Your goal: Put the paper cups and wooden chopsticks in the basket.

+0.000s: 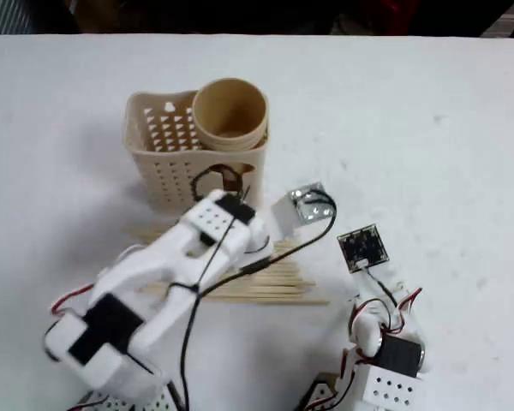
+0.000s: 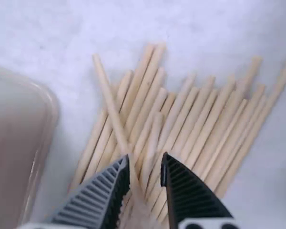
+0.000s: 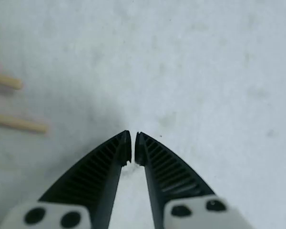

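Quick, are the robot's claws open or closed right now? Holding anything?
Left gripper: open a little, with its tips down among the chopsticks.
Right gripper: shut, holding nothing.

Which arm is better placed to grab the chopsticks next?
Left: the left gripper straddles a stick in the chopsticks pile beside the basket. The right gripper is shut over the table, beyond the pile.
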`<action>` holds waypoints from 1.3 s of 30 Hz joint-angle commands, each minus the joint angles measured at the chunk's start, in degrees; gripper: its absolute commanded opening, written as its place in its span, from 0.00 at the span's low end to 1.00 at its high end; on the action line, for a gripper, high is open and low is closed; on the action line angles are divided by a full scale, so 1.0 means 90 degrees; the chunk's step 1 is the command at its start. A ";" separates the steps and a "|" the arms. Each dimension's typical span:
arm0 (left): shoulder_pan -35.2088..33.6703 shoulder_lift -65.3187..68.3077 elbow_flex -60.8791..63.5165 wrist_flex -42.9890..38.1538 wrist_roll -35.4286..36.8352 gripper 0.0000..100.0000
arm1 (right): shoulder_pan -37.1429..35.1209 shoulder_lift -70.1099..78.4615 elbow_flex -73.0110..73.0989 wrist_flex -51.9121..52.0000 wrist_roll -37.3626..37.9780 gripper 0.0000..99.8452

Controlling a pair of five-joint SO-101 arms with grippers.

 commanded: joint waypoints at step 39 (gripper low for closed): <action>-0.0151 -0.4781 -0.1954 0.2901 0.0381 0.02 | 0.0024 -0.0063 0.0059 0.0034 0.0049 0.03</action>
